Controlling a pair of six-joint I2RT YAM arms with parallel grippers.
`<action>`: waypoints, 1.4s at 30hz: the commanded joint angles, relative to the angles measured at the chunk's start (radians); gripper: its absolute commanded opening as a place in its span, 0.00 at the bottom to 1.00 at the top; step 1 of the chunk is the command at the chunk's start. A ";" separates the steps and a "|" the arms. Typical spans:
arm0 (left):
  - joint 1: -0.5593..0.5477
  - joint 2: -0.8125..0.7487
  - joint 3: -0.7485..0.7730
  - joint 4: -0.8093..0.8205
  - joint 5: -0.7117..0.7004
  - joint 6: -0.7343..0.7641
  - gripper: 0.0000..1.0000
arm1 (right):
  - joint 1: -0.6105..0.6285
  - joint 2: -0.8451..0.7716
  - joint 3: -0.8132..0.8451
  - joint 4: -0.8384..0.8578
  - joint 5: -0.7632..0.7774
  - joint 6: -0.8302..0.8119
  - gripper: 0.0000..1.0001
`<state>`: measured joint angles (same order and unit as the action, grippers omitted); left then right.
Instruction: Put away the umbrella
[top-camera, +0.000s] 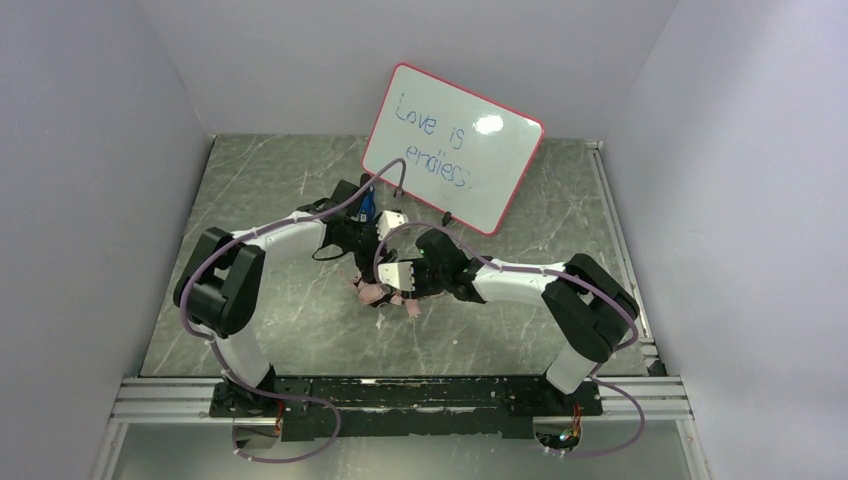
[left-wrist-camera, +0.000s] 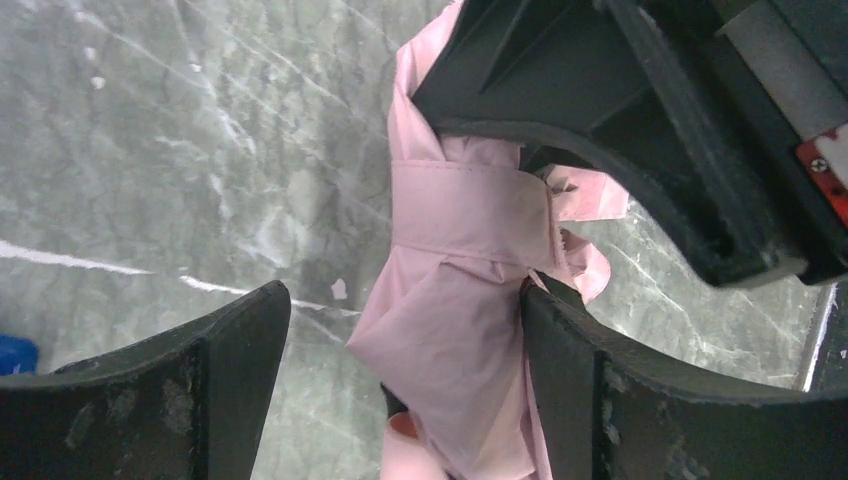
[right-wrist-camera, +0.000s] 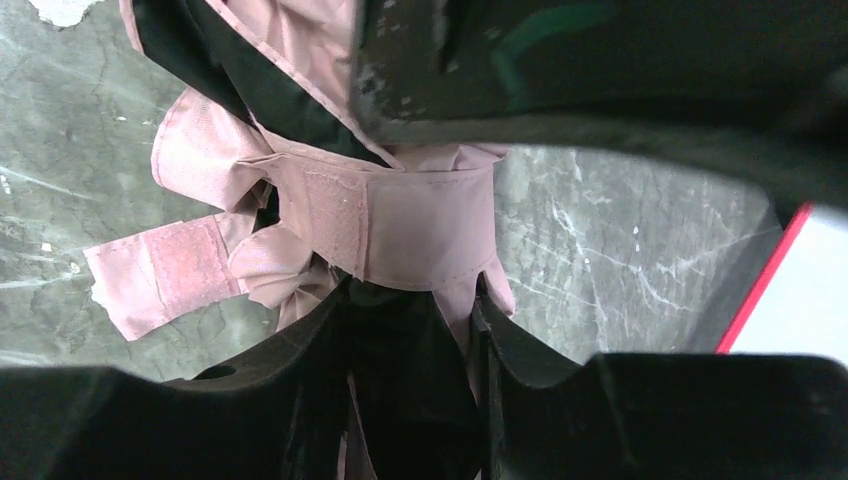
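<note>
The pale pink umbrella (top-camera: 379, 293) lies folded at the middle of the table, where both arms meet. A pink closing strap (left-wrist-camera: 465, 207) is wrapped round its bundled fabric. My left gripper (left-wrist-camera: 400, 300) is open wide astride the bundle; the fabric touches its right finger (left-wrist-camera: 570, 350) and stands apart from its left finger (left-wrist-camera: 235, 350). My right gripper (right-wrist-camera: 410, 300) is shut on the umbrella (right-wrist-camera: 420, 225) just below the wrapped strap. A loose strap tab (right-wrist-camera: 165, 268) sticks out to the front. The shaft and handle are hidden.
A red-framed whiteboard (top-camera: 453, 148) with blue writing leans at the back, just behind the arms. Grey walls close in the marble table (top-camera: 260, 180) on three sides. A metal rail (top-camera: 150, 395) runs along the near edge.
</note>
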<state>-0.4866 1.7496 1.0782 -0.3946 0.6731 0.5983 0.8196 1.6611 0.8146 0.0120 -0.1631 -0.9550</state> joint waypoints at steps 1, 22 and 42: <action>-0.057 0.041 -0.015 -0.070 -0.001 0.055 0.88 | -0.016 0.046 -0.054 -0.107 0.083 0.033 0.18; -0.132 0.078 -0.061 -0.098 -0.184 0.045 0.64 | -0.008 0.013 -0.076 -0.076 0.089 0.041 0.18; -0.159 0.170 -0.026 -0.110 -0.228 0.007 0.05 | 0.010 -0.053 -0.101 -0.017 0.040 0.066 0.27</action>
<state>-0.6022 1.8412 1.0912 -0.4442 0.5793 0.6800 0.8093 1.6119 0.7444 0.0647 -0.1383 -0.9009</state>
